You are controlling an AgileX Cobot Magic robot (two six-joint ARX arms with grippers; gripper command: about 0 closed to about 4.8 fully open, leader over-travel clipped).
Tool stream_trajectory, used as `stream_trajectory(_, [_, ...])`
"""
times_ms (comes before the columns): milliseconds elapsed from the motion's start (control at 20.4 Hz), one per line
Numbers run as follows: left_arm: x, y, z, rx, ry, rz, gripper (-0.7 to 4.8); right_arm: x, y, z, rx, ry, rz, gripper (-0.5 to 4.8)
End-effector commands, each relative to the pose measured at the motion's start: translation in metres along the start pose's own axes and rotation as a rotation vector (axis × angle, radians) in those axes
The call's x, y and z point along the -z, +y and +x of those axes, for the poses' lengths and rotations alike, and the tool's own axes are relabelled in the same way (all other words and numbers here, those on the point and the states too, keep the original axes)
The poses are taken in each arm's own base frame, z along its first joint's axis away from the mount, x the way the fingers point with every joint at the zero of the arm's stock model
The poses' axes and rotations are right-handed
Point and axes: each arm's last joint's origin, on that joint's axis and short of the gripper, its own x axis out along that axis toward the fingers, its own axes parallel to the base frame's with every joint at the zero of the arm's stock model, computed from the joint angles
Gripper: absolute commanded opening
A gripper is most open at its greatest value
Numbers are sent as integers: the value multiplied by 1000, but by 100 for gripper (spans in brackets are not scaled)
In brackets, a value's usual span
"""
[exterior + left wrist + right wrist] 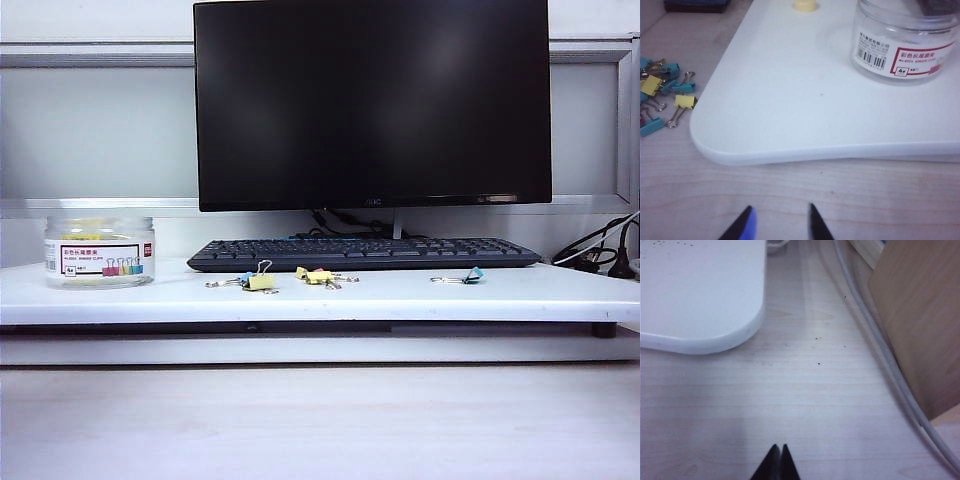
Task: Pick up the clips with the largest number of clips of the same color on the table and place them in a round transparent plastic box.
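Exterior view: white raised surface across the middle, pale wooden table in the near foreground. Round transparent plastic box upright at the far left of the surface, white label with a row of coloured clips facing the camera, something yellow faintly visible inside. Black keyboard behind the middle, dark monitor above it. Clips in three spots just in front of the keyboard: pale-yellow clip left of centre, touching a blue clip; second pale-yellow clip near the middle, with a pink clip against it; lone teal clip well apart to the right. Black cables at the far right edge. Neither arm visible here.

Left wrist view: left tool low over the bare wood, short of the rounded corner of the surface, fingers moderately parted, nothing between them. Box on the surface beyond. Off the surface, on the wood, a loose pile of teal clips and yellow clips.

Right wrist view: right tool over empty wood, fingertips pressed together, holding nothing. Rounded corner of the surface beyond, pale cable alongside a brown wooden panel.
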Motion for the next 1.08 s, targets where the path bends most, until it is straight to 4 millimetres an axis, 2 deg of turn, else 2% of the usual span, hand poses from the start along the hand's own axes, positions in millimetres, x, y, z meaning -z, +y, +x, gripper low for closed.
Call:
stream_trajectory(49, [2, 0, 1, 1, 5, 2, 144, -2, -1, -1, 9, -17, 0, -5])
stream_trajectory(589, [2, 0, 1, 1, 5, 1, 144, -3, 0, -1, 1, -26, -2, -5])
stream_trajectory(834, [2, 0, 1, 1, 5, -3, 144, -16, -8, -3, 222, -149, 39, -5])
stream_trajectory(1079, [0, 0, 1, 2, -12, -55, 144, -19, -7, -3, 190, -181, 47, -5])
